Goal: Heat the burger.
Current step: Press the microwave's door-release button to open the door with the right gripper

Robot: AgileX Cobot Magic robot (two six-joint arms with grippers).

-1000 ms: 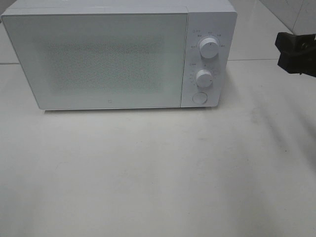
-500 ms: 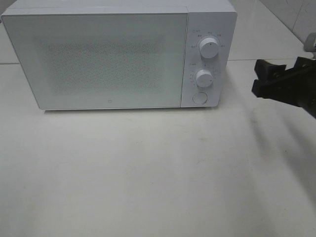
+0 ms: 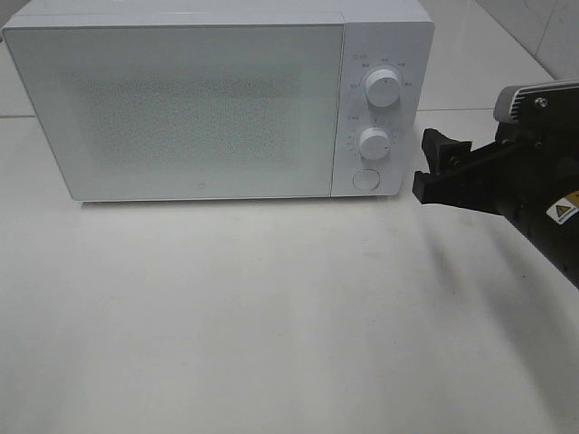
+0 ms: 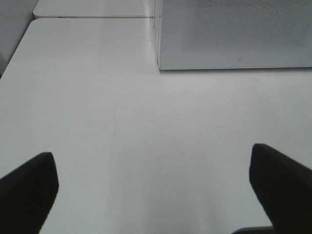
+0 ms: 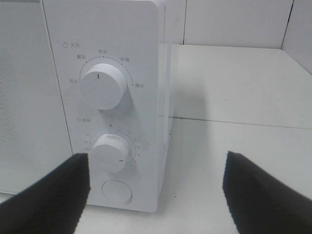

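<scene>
1. Nearby, the white bench (image 3: 271,316) is smooth and flat, with faint scratches.
2. The left gripper (image 4: 152,158) has black fingers spread wide over the bench, holding nothing.
3. The right gripper (image 3: 432,165) is wide too and holds nothing. It is just beside the knobs.
4. Farther back stands a boxy white microwave (image 3: 181,108). Its dotted door is closed. It has two round knobs (image 3: 384,90) and a round button (image 3: 365,179).
5. The burger cannot be seen, so I cannot tell where it is.
</scene>
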